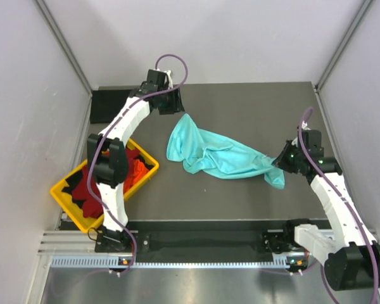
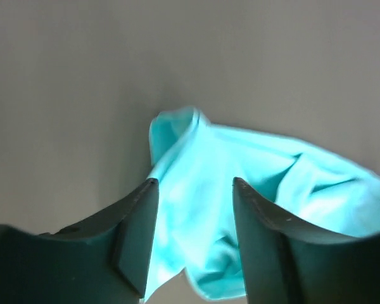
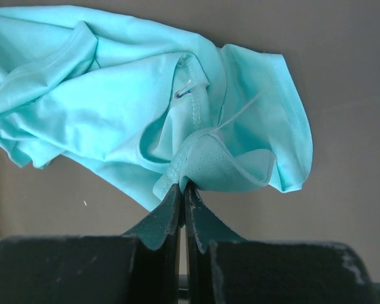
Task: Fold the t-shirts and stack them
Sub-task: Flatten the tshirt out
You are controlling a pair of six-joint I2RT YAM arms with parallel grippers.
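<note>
From above, the mint-teal t-shirt lies scrunched up in the middle of the dark worktop. The left pincer hangs over its 11 o'clock corner, and the right pincer is at its 4 o'clock end. At 8 o'clock a yellow tray holds red, black and orange shirts. Pale walls stand close on three sides.

In the left wrist view, the left pincer has its jaws apart and holds nothing. The shirt is below it. If it comes down crooked, it may miss the corner or grab too many layers.

In the right wrist view, the right pincer is squeezed tight on a thin bit of the shirt's edge. A hard pull could make the cloth slip out. The shirt is very bunched, so a fold made now would likely come out messy.
</note>
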